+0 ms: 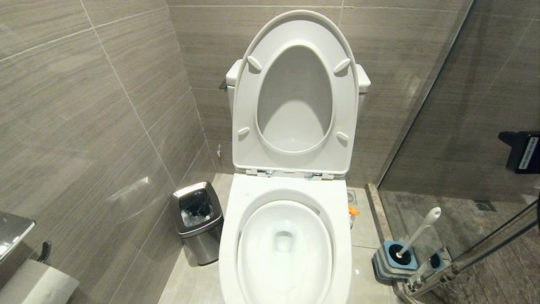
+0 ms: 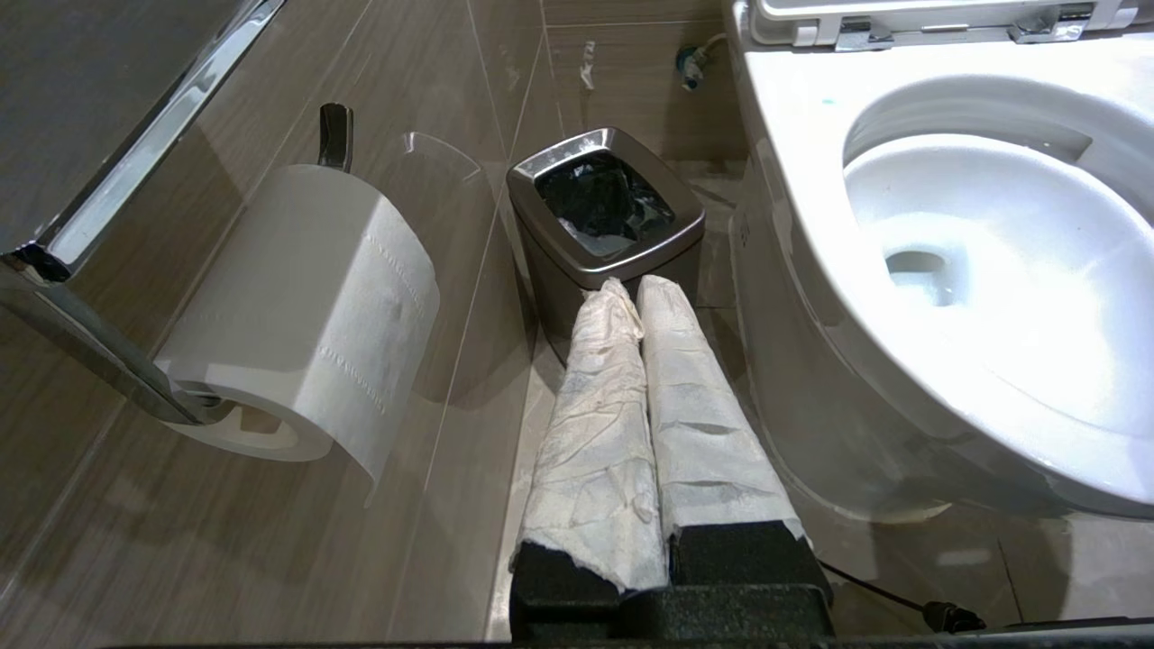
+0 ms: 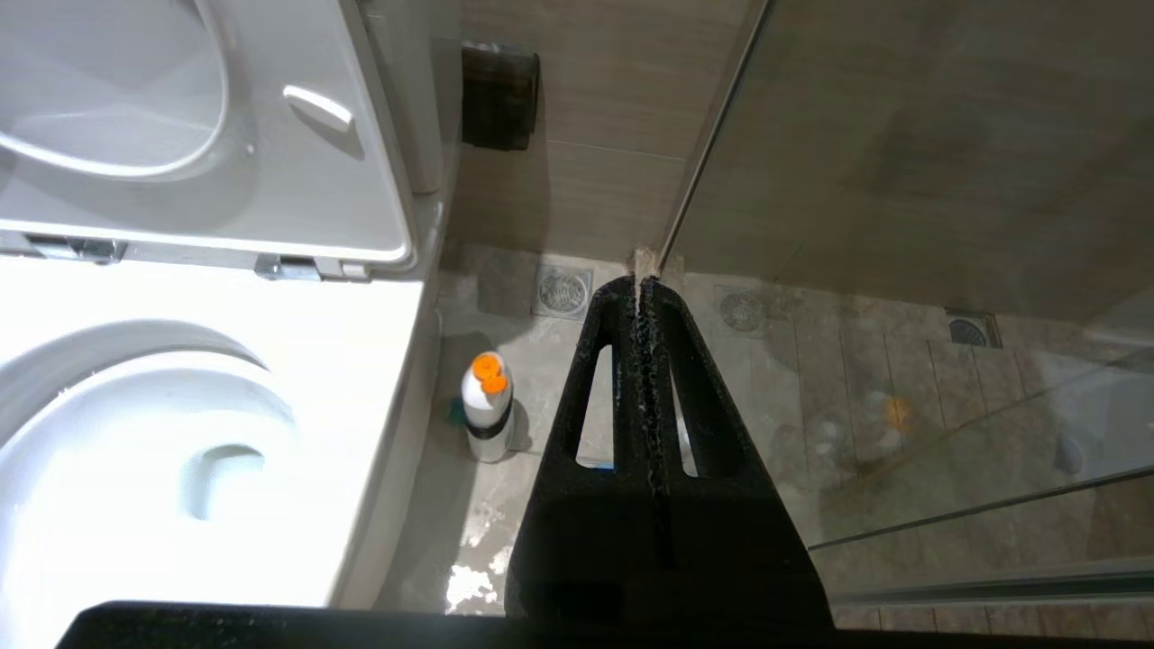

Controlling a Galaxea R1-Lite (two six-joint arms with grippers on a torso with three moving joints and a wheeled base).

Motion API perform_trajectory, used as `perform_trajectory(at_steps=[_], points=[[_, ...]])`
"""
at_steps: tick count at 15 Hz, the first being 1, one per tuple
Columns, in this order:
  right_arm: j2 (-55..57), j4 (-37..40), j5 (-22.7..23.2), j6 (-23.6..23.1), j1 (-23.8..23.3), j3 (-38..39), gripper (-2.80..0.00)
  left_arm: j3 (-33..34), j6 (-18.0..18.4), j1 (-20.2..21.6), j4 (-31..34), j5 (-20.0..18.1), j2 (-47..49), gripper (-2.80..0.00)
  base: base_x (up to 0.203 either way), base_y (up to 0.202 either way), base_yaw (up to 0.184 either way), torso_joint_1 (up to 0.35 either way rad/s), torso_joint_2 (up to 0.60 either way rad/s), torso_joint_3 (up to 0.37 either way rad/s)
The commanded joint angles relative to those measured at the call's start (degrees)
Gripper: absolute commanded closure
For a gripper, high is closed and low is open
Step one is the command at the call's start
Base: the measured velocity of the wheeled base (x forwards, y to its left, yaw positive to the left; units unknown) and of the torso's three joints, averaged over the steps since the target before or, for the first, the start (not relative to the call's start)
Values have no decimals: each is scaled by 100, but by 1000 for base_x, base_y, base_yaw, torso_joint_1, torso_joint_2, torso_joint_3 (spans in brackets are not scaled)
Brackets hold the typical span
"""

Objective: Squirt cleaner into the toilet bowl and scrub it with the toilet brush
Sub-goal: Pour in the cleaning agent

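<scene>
Beside the toilet bowl (image 1: 291,253), the toilet brush (image 1: 415,234) stood in its holder (image 1: 394,259).
Left gripper (image 2: 628,288) and right gripper (image 3: 642,288) were fully closed, holding nothing.

The left hand (image 2: 638,293) has two long fingers (image 2: 595,424) wrapped in crinkled white paper-like covering, torn at the lower edge where black textured bases show. A thin black cable (image 2: 902,599) trails beside those bases. The right hand (image 3: 642,293) is matte black with a rough, grainy surface; each tapering finger (image 3: 590,397) carries one long slot-shaped cutout, and whitish flecks line their inner edges.
</scene>
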Motion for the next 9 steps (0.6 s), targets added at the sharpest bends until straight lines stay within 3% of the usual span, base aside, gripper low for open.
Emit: perform_trajectory(at_steps=[1, 6, 9], points=[[-19, -12, -8, 7, 2, 138, 0, 0, -1, 4, -1, -1, -3, 0, 0, 0, 0, 0, 0, 0], [-10, -15, -8, 51, 2, 250, 0, 0, -1, 4, -9, -1, -3, 0, 0, 0, 0, 0, 0, -8], [16, -15, -8, 51, 2, 250, 0, 0, -10, 0, -9, -1, -3, 0, 0, 0, 0, 8, 2, -142]])
